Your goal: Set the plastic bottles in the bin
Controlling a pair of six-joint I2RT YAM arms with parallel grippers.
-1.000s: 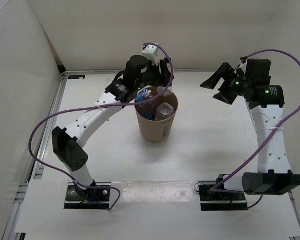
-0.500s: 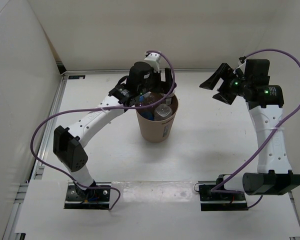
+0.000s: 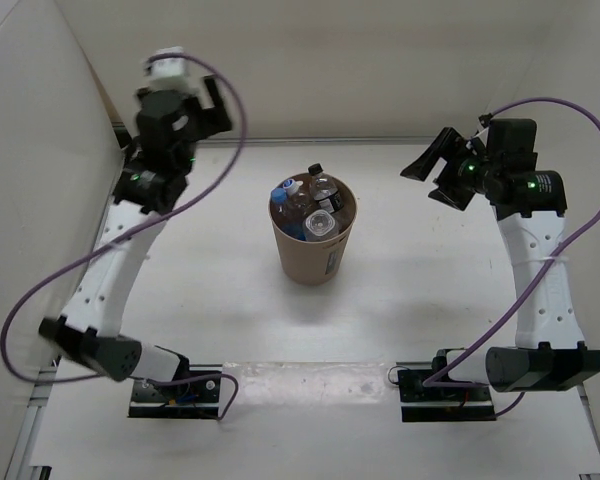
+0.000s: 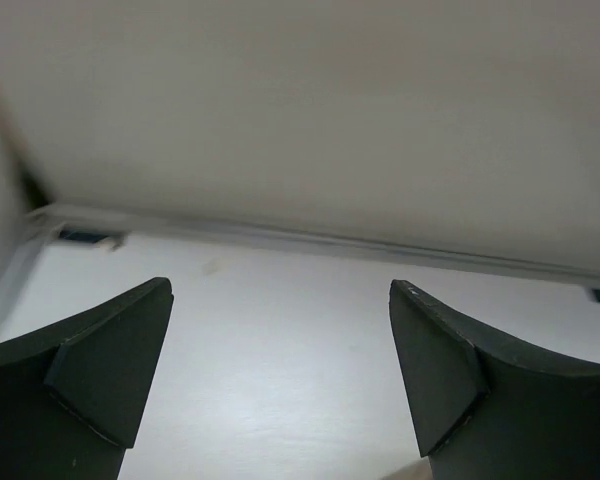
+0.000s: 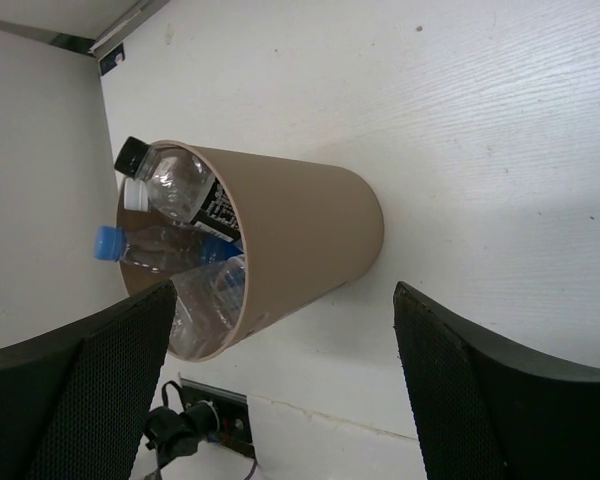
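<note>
The plastic bottles (image 3: pixel 308 203) stand packed together inside the bin (image 3: pixel 317 255), most necks up, and neither gripper touches them. The left gripper (image 3: pixel 212 108) is well to the left of the bin and beyond it, its fingers spread with nothing between them. The right gripper (image 3: pixel 432 178) sits to the bin's right, apart from it, also spread wide and empty.

The right wrist view looks into the bin from the side and picks out a black-capped bottle (image 5: pixel 170 180), a blue-capped bottle (image 5: pixel 145 245), a white cap between them and a fourth bottle lower down. The left wrist view shows only a bit of the bin's rim, bare desk (image 4: pixel 280 340) and the back wall (image 4: pixel 300 100) past its fingers.

The left arm reaches from its base up along the side wall left of the bin, with its wrist held high. The right arm rises from its base and bends at the top, pointing its gripper towards the bin.
</note>
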